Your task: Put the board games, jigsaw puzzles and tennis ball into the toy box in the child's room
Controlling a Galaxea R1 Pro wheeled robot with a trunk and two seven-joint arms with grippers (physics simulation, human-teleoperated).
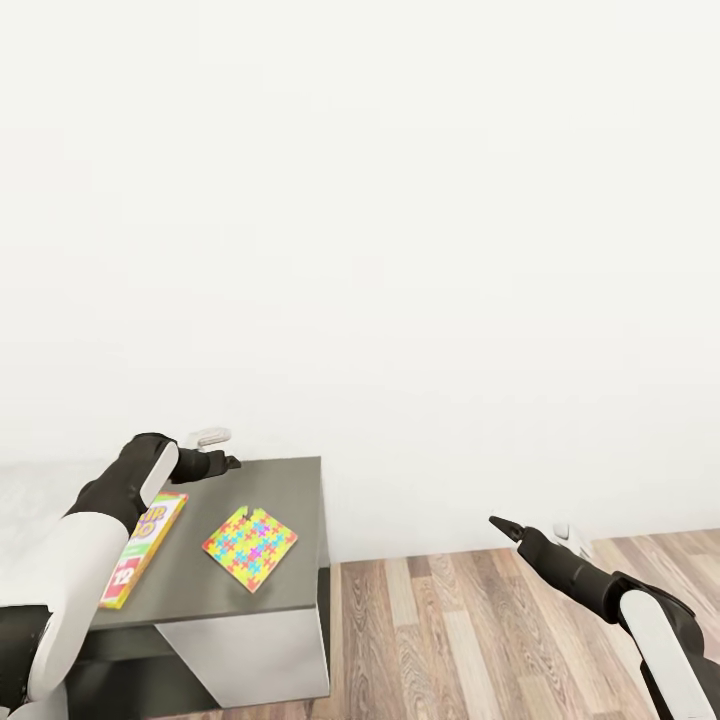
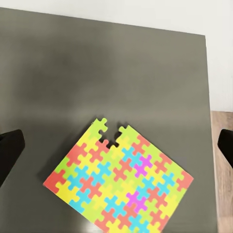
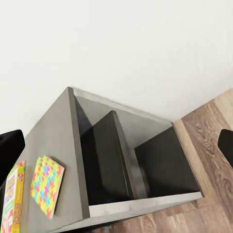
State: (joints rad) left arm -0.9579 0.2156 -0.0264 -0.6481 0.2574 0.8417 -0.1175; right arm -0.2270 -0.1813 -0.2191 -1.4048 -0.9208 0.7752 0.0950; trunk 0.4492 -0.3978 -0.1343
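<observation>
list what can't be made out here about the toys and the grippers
- Board game: head view, the left arm covers part of it; right wrist view, the edge cuts it off.
- Puzzle: left wrist view, the near corner runs past the edge.
- Left gripper: head view, too small to tell open or shut.
- Right gripper: head view, seen side-on, so the width of its gap is unclear.

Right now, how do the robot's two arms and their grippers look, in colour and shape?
Both arms have glossy white rounded shells with black joints. The left gripper and right gripper are black and taper to slim fingers. No cables or markings show.
</observation>
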